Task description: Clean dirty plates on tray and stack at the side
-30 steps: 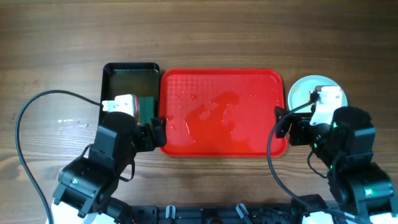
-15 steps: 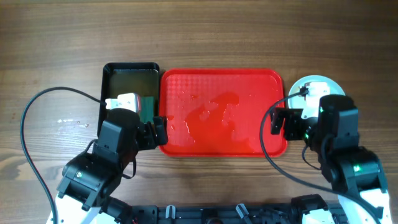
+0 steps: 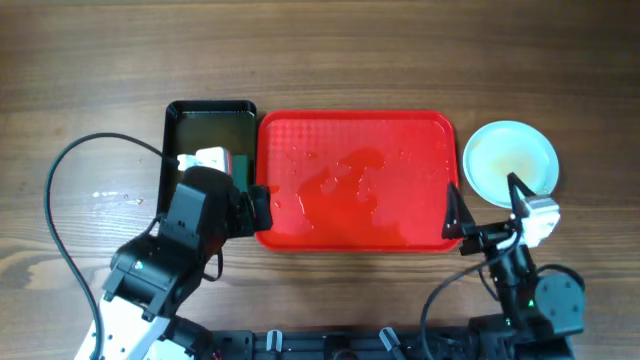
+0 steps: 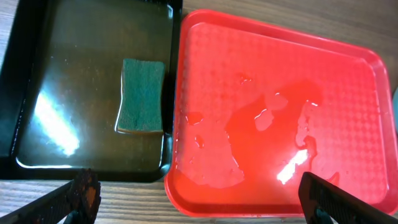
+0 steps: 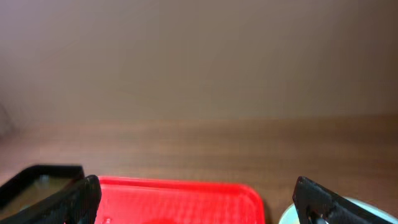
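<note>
Red tray (image 3: 350, 180) flat at the middle of the surface, long sides parallel to the far edge, bare of dishes, wet with clear puddles (image 4: 214, 152) and scattered drops across its pebbled floor. Pressed against its left side, toward the left edge of the surface, a narrower black tray (image 3: 208, 120) with a glossy, wet-looking floor and a green sponge (image 4: 142, 95) lying flat near its right wall. Toward the right edge of the surface, just beside the red tray's far-right corner and apart from it by a thin strip of wood, a round pale plate (image 3: 511, 158) with a faint yellowish tint at its centre; number of plates in that spot impossible to tell. Left claw (image 4: 199, 199) spread wide and pinching nothing, hanging above the seam between the two trays on the side toward the near edge. Right claw (image 3: 487, 203) likewise spread wide and empty, raised above the surface, one finger over the red tray's right rim and the other over the plate's near rim. Black cable (image 3: 58, 190) looping over the wood near the left edge.
</note>
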Motion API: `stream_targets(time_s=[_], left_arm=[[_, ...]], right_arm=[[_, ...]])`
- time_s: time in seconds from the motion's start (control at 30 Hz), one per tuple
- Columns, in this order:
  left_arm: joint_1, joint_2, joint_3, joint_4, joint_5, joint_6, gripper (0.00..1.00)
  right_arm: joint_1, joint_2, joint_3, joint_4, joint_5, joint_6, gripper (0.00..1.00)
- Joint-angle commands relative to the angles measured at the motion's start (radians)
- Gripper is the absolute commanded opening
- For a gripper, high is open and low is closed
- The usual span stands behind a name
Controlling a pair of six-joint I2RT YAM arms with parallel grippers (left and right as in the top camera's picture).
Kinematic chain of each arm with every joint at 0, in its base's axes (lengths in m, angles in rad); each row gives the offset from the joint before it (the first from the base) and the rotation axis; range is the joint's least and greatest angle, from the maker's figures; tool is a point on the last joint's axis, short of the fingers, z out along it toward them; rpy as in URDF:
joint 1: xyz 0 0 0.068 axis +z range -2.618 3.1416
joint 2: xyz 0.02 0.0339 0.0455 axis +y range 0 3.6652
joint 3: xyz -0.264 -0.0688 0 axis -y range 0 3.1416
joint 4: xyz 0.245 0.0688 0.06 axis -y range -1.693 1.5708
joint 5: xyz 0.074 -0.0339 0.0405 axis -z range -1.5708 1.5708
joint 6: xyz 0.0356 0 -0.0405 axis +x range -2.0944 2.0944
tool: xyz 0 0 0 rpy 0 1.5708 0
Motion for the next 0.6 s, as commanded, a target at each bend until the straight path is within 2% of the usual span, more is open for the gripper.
stream_targets(time_s=[0.0, 0.27, 0.37, 0.57], left_arm=[[-0.005, 0.027, -0.007, 0.002, -0.017, -0.009, 1.00], [-0.005, 0.090, -0.007, 0.002, -0.017, -0.009, 1.00], [-0.005, 0.109, -0.007, 0.002, -0.017, -0.009, 1.00], [-0.005, 0.140, -0.007, 0.002, -0.017, -0.009, 1.00]], right_arm=[[-0.026, -0.092, -0.075, 0.052, 0.007, -0.026, 0.99], [-0.045, -0.090, -0.235, 0.386, -0.010, -0.148, 1.00], [-0.045, -0.090, -0.291, 0.462, -0.030, -0.200, 0.99], [-0.045, -0.090, -0.290, 0.226, -0.057, -0.246, 0.99]])
